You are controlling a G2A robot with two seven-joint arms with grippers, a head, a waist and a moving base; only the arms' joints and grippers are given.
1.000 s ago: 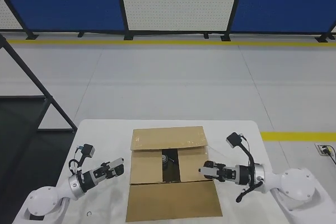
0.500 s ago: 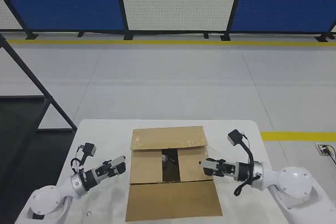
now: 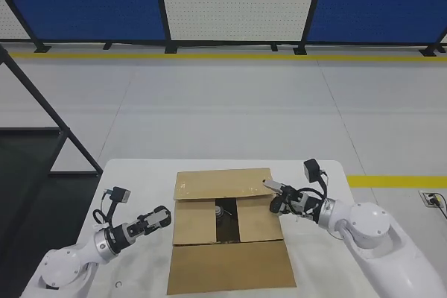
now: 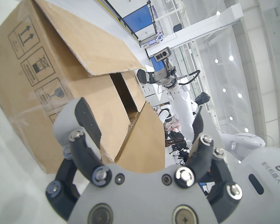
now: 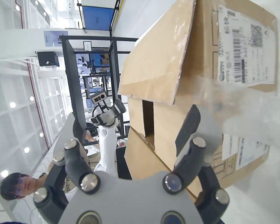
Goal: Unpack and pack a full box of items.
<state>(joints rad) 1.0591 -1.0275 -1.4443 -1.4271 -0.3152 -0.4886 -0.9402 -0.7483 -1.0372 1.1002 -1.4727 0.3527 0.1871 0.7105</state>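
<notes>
One cardboard box [image 3: 231, 268] stood at lower centre of the top view on the white surface [image 3: 134, 179], with one outer flap folded outward. One dark item [image 3: 219, 214] was visible through the gap between the two inner flaps. The left wrist view presented the box wall bearing handling symbols [image 4: 35, 68], and the right wrist view presented the opposite wall bearing white labels [image 5: 245, 47]. Two hands were counted, the left hand [image 3: 159, 218] just left of the box and the right hand [image 3: 276, 197] at its right edge, each with fingers spread and grasping nothing.
</notes>
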